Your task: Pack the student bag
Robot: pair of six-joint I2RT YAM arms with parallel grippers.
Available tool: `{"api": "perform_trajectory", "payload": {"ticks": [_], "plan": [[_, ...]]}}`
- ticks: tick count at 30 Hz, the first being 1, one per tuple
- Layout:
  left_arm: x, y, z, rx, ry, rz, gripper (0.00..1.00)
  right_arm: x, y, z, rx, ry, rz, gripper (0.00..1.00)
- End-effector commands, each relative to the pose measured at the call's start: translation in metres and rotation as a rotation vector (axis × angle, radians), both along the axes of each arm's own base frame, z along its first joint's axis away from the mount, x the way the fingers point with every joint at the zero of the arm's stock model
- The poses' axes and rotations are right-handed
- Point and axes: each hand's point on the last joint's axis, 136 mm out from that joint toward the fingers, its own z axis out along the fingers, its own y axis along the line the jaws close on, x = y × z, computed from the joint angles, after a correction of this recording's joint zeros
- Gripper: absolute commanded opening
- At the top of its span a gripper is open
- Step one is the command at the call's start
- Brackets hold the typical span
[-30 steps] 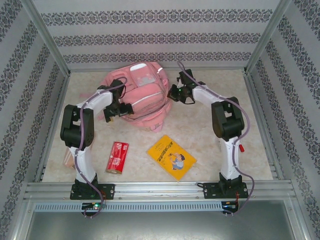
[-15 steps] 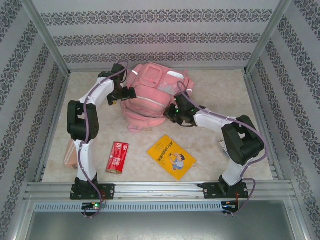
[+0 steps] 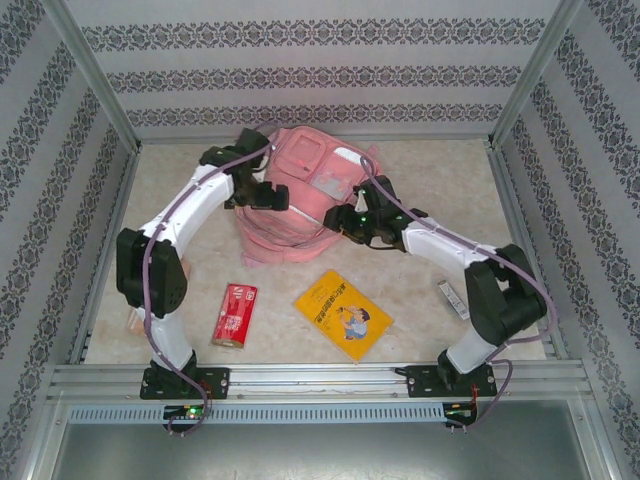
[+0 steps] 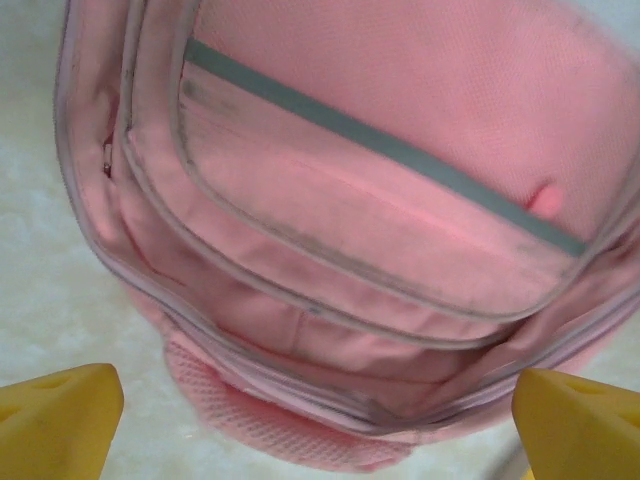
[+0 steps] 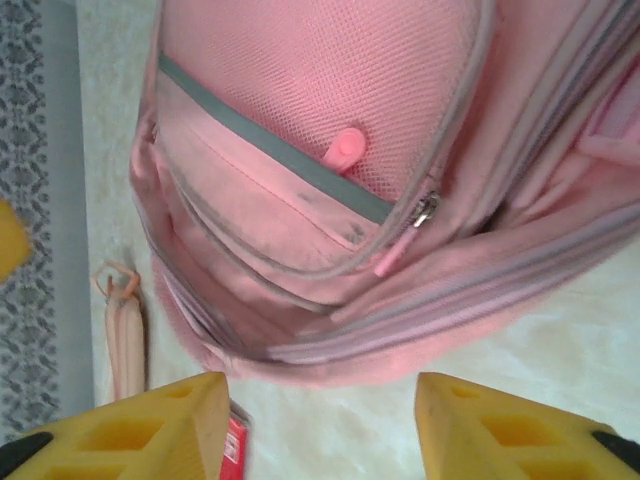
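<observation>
The student bag [image 3: 300, 190] is a soft pink backpack lying at the back middle of the table, front pockets up. My left gripper [image 3: 276, 196] hovers over its left side, open, with the yellow fingertips [image 4: 60, 420] wide apart and the bag's [image 4: 380, 200] zipped pockets between and beyond them. My right gripper [image 3: 342, 222] is at the bag's near right edge, also open. In the right wrist view the bag [image 5: 330, 170] lies just past the spread fingers [image 5: 510, 430], with bare table between them. Neither gripper holds anything.
A red packet [image 3: 236, 314] and a yellow book [image 3: 343, 313] lie on the near half of the table. A small pale object [image 3: 452, 298] lies at the right, and a tan object [image 3: 134, 318] sits behind the left arm. A pink strap [image 5: 125, 335] trails beside the bag.
The bag has been turned and shifted toward the middle. The left arm has reached further right over it. The right arm has swung from the bag's right side to its near edge.
</observation>
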Motion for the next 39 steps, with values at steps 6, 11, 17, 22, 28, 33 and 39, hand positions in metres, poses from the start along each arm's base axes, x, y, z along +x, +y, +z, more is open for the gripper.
{"api": "perform_trajectory", "payload": {"ticks": [6, 11, 17, 22, 28, 33, 39], "plan": [[0.001, -0.098, -0.051, 0.225, -0.013, -0.39, 1.0, -0.035, -0.146, -0.001, -0.267, -0.078, -0.242, 0.56], [0.023, -0.1, -0.066, 0.364, -0.024, -0.339, 0.99, -0.045, -0.154, -0.003, -0.276, -0.09, -0.26, 0.57], [0.042, -0.096, -0.074, 0.444, -0.034, -0.268, 0.84, -0.054, -0.157, -0.009, -0.282, -0.105, -0.266, 0.57], [0.042, -0.106, -0.094, 0.422, -0.007, -0.294, 0.75, -0.054, -0.158, -0.009, -0.299, -0.118, -0.255, 0.56], [0.031, -0.12, -0.115, 0.405, 0.041, -0.371, 0.88, -0.049, -0.155, -0.006, -0.283, -0.12, -0.255, 0.56], [0.033, -0.122, -0.124, 0.409, 0.04, -0.377, 0.78, -0.044, -0.149, -0.006, -0.252, -0.119, -0.25, 0.55], [0.037, -0.126, -0.104, 0.401, 0.008, -0.406, 0.31, -0.036, -0.137, -0.009, -0.229, -0.133, -0.206, 0.52]]}}
